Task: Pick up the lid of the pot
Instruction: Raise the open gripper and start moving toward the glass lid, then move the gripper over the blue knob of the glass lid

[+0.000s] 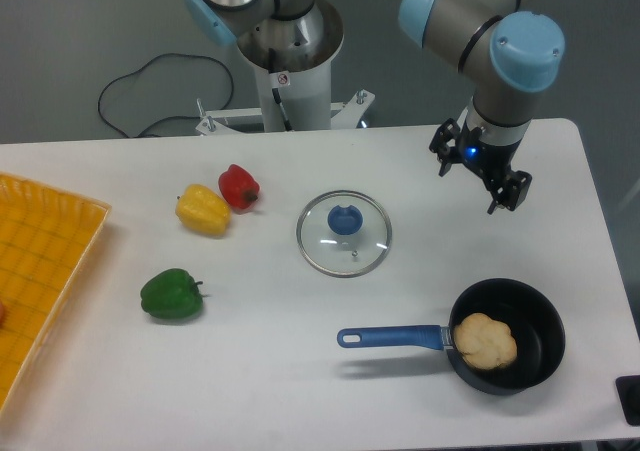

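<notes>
My gripper (468,187) hangs at the upper right, open, its two dark fingertips spread apart with nothing between them. Left of it and somewhat lower in the view, the pot lid (343,257) lies on the white table, a round clear glass disc with a pale rim. Its round blue knob (345,220) faces up. A gap of table separates the lid from the fingers, and nothing covers the lid.
A black pan (541,321) with a blue handle (390,337) and a tan lump (484,341) inside sits at the lower right. Red (238,187) and yellow (203,211) peppers and a green one (171,295) lie left. An orange-yellow surface (40,271) borders the far left.
</notes>
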Action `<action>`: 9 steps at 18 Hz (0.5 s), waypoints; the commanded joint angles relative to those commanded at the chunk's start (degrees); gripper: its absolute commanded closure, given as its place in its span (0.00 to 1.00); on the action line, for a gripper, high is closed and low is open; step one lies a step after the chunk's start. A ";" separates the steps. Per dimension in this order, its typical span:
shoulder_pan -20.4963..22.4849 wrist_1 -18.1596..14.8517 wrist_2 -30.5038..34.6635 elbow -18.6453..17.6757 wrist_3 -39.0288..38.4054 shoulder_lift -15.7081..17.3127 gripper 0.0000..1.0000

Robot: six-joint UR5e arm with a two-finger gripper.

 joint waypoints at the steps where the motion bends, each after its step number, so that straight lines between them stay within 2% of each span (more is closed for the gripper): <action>1: 0.17 -0.09 0.09 -0.61 -2.36 0.53 0.00; 4: 0.18 -0.35 -0.17 -3.51 -8.34 2.81 0.00; 6: -0.09 -0.44 -0.09 -4.92 -13.09 3.08 0.00; 9: -1.75 -0.70 -0.26 -7.64 -14.25 4.39 0.00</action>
